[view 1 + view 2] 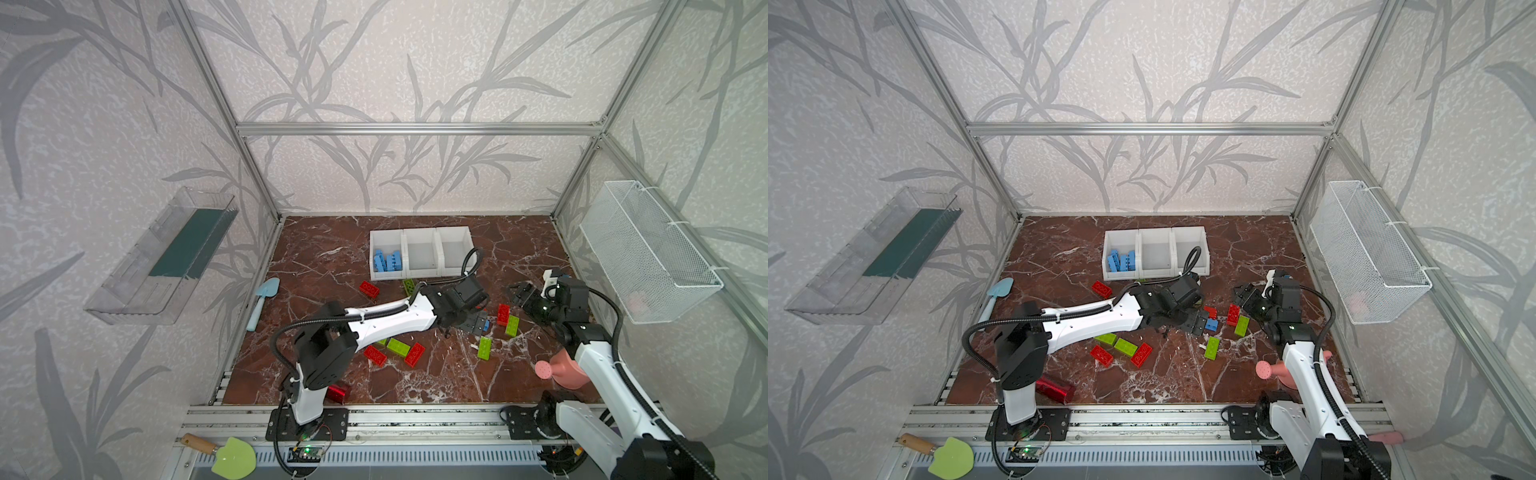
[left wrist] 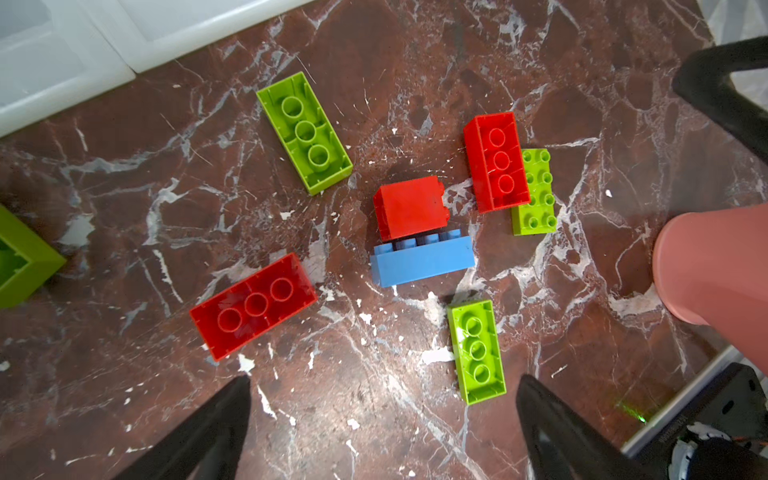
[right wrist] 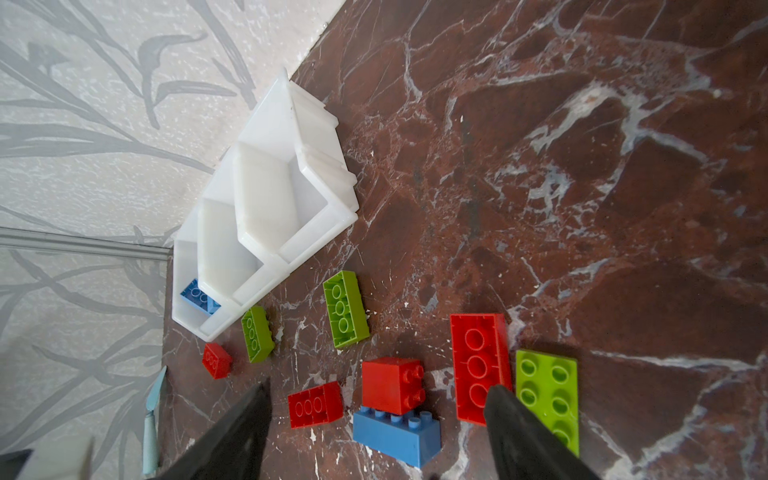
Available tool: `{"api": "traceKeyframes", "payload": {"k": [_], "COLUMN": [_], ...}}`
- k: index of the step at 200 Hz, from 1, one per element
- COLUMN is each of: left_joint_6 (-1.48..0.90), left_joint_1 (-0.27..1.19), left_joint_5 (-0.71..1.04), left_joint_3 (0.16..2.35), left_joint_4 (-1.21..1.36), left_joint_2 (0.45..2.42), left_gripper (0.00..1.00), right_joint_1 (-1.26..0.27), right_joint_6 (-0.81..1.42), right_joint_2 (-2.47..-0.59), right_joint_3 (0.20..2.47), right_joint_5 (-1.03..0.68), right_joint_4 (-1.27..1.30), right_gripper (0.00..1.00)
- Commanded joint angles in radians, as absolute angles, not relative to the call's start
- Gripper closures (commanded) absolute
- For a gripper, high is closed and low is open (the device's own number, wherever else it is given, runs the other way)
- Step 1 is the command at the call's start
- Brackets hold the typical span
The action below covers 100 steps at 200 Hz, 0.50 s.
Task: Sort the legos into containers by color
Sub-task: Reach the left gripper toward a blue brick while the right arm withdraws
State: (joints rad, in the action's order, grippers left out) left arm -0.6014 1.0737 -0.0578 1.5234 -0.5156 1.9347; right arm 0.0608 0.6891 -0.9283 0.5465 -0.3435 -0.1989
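— Left gripper: how does it stand?
— It hangs over the brown marble table with both fingers spread wide and nothing between them. The right gripper is spread and empty too.

— Where are the containers?
— The containers, three joined white bins, sit ahead of both grippers. Both top views show blue legos piled in the bin farthest from the right gripper. The left wrist view catches only the near white edge and part of the insides of two bins.

— And the loose bricks?
— In the left wrist view, ahead of the left fingertips, a long red brick lies hollow side up against a green brick with its studs up. Nearer those fingertips, a blue brick lies on its side with a small red brick against its studs. In the top views the left gripper hides most of that blue brick. The right wrist view shows the same pair between the right fingers.
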Motion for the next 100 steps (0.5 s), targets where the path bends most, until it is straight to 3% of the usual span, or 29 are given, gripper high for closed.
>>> {"api": "traceKeyframes", "payload": {"k": [1,100], "left_joint_6": [-0.629,-0.621], "left_joint_1": [1.095,1.106], "left_joint_5": [-0.069,-0.079], "left_joint_3": [1.58,1.785], "left_joint_4": [-0.518,-0.603], "left_joint_2": [1.984,2.201], "left_gripper": [0.01,0.01], "right_joint_1": [0.075,0.095], "right_joint_6": [0.721,0.746], "right_joint_2": [-0.938,-0.942], "right_joint_3": [0.538,0.506], "right_joint_5": [-0.363,-0.351], "right_joint_4": [-0.156,-0.129], "right_gripper": [0.18,0.16]}}
